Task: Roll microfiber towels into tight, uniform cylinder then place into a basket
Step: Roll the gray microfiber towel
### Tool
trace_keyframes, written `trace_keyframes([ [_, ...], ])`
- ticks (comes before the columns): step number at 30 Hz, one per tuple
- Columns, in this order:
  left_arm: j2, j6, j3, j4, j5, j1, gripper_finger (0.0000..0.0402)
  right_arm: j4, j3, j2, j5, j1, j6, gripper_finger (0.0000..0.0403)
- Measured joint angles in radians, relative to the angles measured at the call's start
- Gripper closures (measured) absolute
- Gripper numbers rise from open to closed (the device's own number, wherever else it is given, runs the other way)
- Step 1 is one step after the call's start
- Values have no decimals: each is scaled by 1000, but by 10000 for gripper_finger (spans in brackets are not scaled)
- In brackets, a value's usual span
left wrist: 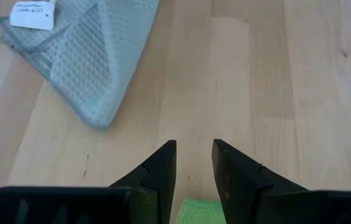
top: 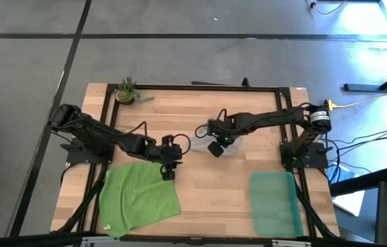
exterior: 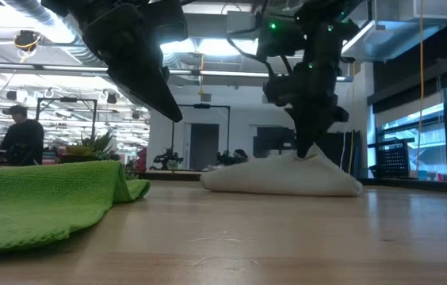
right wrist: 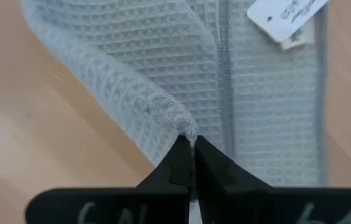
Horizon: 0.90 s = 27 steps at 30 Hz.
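A bright green towel (exterior: 45, 198) lies rumpled on the near left of the wooden table (top: 207, 185), filling the left of the foreground of the low view, with an open workshop hall of ceiling lights and a seated person (exterior: 19, 136) beyond. Black frame rails (top: 200, 87) edge the table, set on a grey floor crossed by dark lines. At the near right, well apart from both cloths, the translucent teal basket (top: 276, 204) lies flat with nothing in it. Near the table's middle, a light grey towel (right wrist: 238, 87) lies in a low heap, its white tag (right wrist: 285, 15) turned up. A small potted plant (top: 126, 91) stands at the far left corner. The right gripper (right wrist: 192, 148), reaching in from the right, has its fingers pinched tight on a raised fold of the grey towel. The left gripper (left wrist: 194, 163) points down just above the green towel's far right corner, its fingers parted with nothing between them.
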Motion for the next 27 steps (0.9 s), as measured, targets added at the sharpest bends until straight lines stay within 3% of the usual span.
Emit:
trace_keyframes([
  [11, 0, 0, 0, 0, 0, -6, 302, 53, -179, 4, -19, -82, -1, 397],
  [18, 0, 3, 0, 41, -19, 1, 302, 95, -222, -1, -32, -91, -7, 392],
  [23, 24, 66, 0, 56, -29, 56, 302, 114, -224, 0, -33, -91, -8, 395],
  [27, 84, 127, 1, 172, 1, 125, 302, 117, -225, 0, -34, -91, -10, 395],
])
